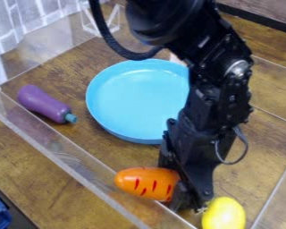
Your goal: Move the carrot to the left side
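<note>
The surface (62,67) is dark brown wood with visible grain and a low satin sheen. Along its near and left edges runs a clear, glossy plastic wall (62,156) that catches pale reflections. The blue plate (128,98) looks like smooth plastic with a soft shine. The carrot (148,182) is smooth orange plastic, slightly glossy, with short dark line marks. The eggplant (44,102) is matt purple, the lemon (223,215) a smooth yellow with a mild gloss. The arm (211,107) has a black, mostly matt casing.
</note>
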You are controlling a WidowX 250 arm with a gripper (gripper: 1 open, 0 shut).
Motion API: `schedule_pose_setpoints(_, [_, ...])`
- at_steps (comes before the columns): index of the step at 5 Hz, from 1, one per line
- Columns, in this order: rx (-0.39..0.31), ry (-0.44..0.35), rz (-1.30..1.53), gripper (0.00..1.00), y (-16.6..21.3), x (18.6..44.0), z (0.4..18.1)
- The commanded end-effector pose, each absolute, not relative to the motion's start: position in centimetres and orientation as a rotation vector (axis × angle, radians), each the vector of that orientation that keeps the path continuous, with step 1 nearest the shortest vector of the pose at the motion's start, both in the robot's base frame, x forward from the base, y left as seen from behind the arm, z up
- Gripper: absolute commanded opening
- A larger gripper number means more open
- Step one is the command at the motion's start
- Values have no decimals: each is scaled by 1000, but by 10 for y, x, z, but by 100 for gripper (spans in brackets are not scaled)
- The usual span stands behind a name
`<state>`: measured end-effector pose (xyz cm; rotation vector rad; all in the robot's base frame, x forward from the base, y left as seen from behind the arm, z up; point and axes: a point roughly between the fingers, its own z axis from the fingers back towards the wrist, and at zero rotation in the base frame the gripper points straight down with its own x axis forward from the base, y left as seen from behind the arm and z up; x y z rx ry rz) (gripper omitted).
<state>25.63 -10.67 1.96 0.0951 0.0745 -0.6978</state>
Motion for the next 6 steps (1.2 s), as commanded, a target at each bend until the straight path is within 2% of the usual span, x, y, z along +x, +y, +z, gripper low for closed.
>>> schedule_pose_setpoints(1, [89, 12, -676, 0, -106, 258, 43])
schedule_pose_setpoints(3, [96, -1, -735, 0, -79, 272, 52])
schedule_pose_setpoints(4, [91, -11, -691, 0, -78, 275, 55])
schedule_pose_setpoints(6, [72, -34, -701, 0, -76, 267, 59])
